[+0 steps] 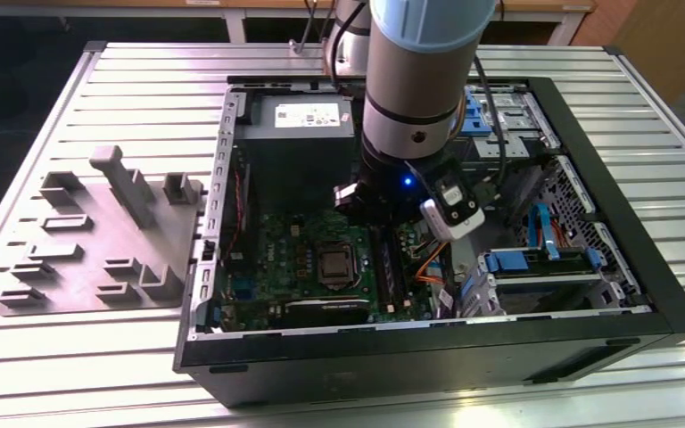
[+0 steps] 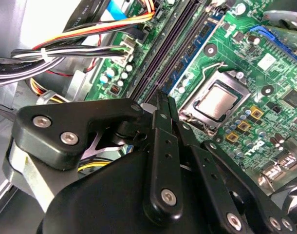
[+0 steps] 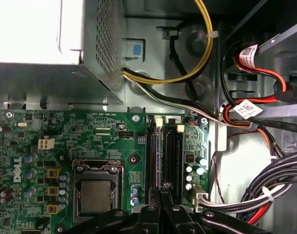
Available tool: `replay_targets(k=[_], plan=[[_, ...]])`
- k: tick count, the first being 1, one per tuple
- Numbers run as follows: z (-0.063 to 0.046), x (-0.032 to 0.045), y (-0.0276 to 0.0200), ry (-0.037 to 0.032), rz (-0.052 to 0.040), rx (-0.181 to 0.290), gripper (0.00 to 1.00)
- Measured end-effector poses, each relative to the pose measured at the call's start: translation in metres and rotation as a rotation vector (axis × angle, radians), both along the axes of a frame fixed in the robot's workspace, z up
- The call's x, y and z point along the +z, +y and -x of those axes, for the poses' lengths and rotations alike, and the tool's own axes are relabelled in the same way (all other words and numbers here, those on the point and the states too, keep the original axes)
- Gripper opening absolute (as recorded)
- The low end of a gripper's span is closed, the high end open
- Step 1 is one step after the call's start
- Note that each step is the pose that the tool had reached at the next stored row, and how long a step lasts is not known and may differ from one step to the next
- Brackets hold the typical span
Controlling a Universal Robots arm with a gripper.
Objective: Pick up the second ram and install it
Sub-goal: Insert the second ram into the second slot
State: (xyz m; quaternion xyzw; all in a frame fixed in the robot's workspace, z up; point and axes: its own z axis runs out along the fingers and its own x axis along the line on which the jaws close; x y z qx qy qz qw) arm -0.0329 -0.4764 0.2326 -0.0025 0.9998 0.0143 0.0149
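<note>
My gripper (image 2: 160, 100) is down inside the open computer case, over the black memory slot rails (image 3: 172, 146) to the side of the processor socket (image 3: 96, 195). Its two black fingers (image 3: 151, 214) are shut tight against each other, with the tips right at the near end of the rails. A blue-green ram stick with black chips (image 2: 197, 44) stands upright in a slot just beside the fingertips. Whether it is the second ram, and whether anything sits under the tips, I cannot tell. In the exterior view the gripper (image 1: 375, 218) hangs below the arm's wrist at the middle of the case.
The grey power supply (image 1: 301, 120) sits at the back of the case (image 1: 628, 267). Bundled cables (image 3: 265, 190) and a yellow cable (image 3: 202, 48) run close beside the slots. Blue-tabbed drive bays (image 1: 533, 259) fill the exterior view's right. A grey parts fixture (image 1: 93, 241) lies outside on the slatted table.
</note>
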Motion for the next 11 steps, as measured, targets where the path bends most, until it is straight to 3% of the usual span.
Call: replay_targets(k=[11], plan=[[0.0009,-0.0048,-0.0008,-0.0001,0.0030,0.001,0.12]])
